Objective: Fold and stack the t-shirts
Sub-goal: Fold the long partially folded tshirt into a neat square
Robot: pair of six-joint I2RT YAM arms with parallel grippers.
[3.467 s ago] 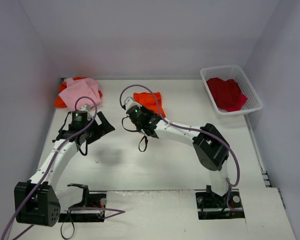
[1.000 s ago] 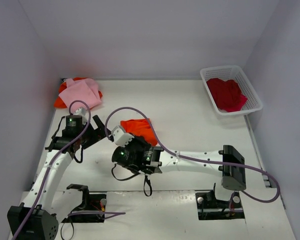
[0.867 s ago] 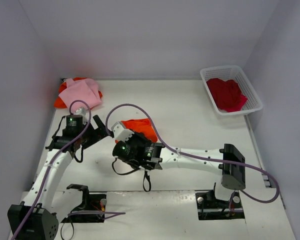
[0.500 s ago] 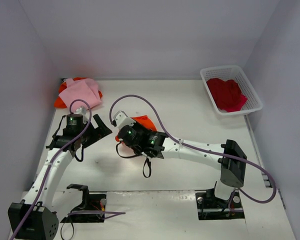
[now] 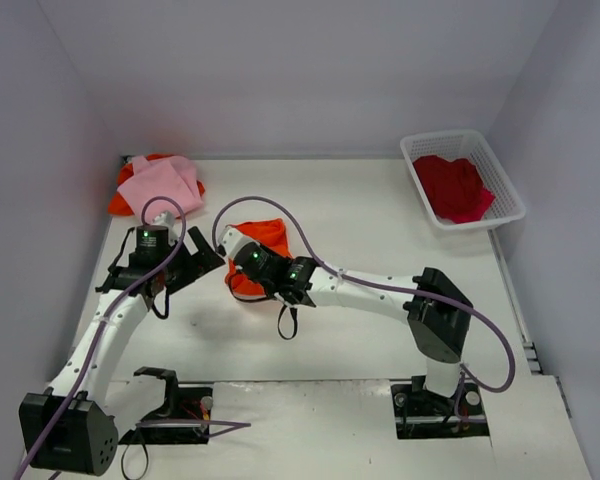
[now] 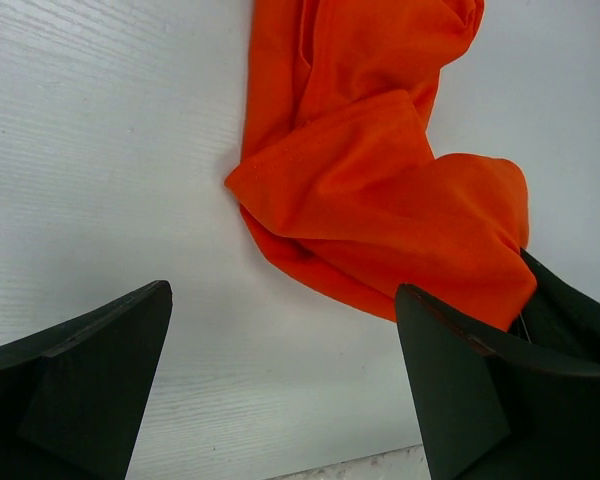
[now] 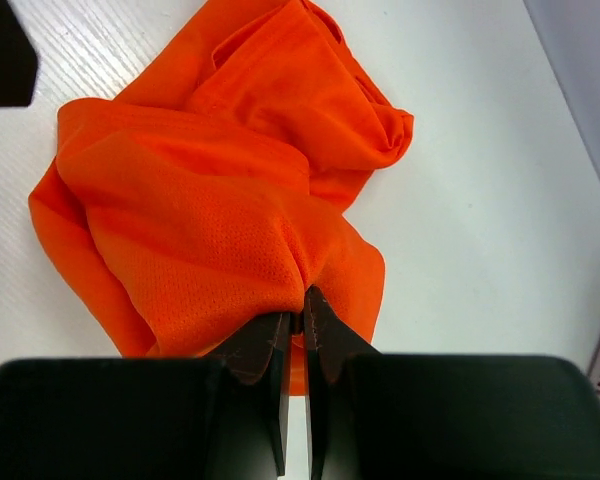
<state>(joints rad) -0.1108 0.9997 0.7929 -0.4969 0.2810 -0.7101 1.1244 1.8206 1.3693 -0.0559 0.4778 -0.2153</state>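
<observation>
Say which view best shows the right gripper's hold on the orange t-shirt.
Right wrist: the right gripper is shut on a fold of the orange t-shirt. Top view hides this under the arm; left wrist shows only cloth.

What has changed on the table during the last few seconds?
The right gripper, shut on the orange t-shirt, dragged it nearer and toward the left arm. The left gripper stayed open, hardly moving. The pink pile and the red shirt in the basket are unchanged.
</observation>
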